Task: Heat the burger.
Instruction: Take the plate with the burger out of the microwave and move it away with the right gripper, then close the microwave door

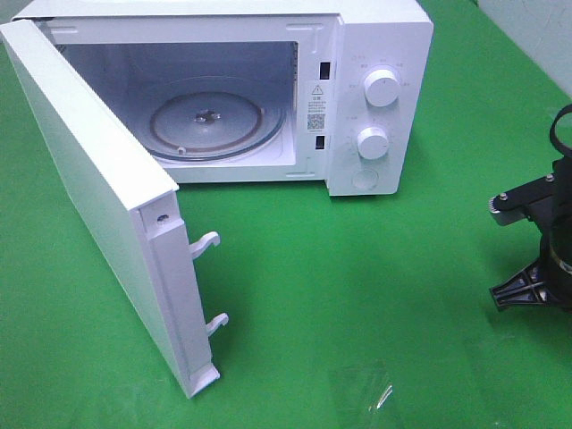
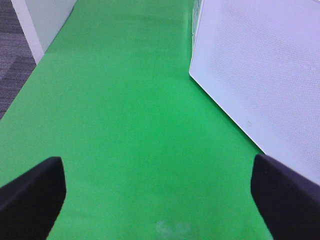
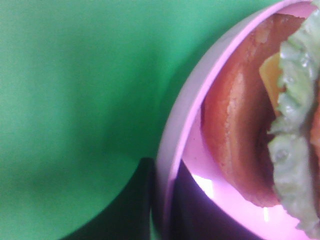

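My right pincer (image 1: 517, 295), at the right edge of the overhead frame, is clamped narrow on the rim of the round pink plate (image 3: 172, 145) carrying the glossy brown-bunned burger (image 3: 240, 125) with frilly green lettuce. The white microwave's open cavity (image 1: 214, 98) lies upper left of it, so this arm carries; my left pincer (image 2: 160, 200) hangs wide and empty beside the door.

A robotics test lab staged as a mock kitchen: a white microwave (image 1: 268, 89) stands in the upper half of the frame with its door (image 1: 98, 206) swung wide, on a bench (image 1: 357, 295) covered edge to edge in bright green cloth. Black robot arm hardware (image 1: 536, 241) enters at the right edge. The left wrist view shows grey office carpet (image 2: 12, 60) beyond the cloth's edge.
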Action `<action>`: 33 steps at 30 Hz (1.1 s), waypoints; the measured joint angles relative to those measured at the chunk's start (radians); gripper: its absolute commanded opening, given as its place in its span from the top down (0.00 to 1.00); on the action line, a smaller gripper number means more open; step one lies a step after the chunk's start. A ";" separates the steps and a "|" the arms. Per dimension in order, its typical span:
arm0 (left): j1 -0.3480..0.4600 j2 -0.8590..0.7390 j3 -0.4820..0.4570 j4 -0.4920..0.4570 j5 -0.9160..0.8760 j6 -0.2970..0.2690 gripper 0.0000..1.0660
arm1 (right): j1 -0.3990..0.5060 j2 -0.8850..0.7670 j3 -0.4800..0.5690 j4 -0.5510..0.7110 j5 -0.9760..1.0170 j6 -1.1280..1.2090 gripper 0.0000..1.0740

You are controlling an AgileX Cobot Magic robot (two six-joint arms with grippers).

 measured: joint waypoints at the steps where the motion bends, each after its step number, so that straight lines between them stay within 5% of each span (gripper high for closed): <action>1: 0.000 0.000 0.000 0.000 0.000 0.000 0.11 | 0.000 0.016 0.000 -0.011 -0.002 0.007 0.97; 8: 0.000 0.000 0.000 0.000 0.000 0.000 0.11 | 0.000 0.037 0.000 -0.031 -0.005 0.025 0.89; 12: 0.000 0.000 0.000 0.000 0.000 0.000 0.11 | 0.000 0.031 0.000 -0.010 -0.001 0.015 0.63; 20: 0.000 0.000 0.000 0.000 0.000 0.000 0.11 | 0.000 -0.084 0.001 0.073 0.001 -0.055 0.44; 28: 0.000 0.000 0.000 0.000 0.000 0.000 0.11 | 0.000 -0.320 0.001 0.343 -0.003 -0.360 0.35; 33: 0.000 0.000 0.000 0.000 0.000 0.000 0.11 | 0.000 -0.519 0.001 0.619 0.002 -0.663 0.25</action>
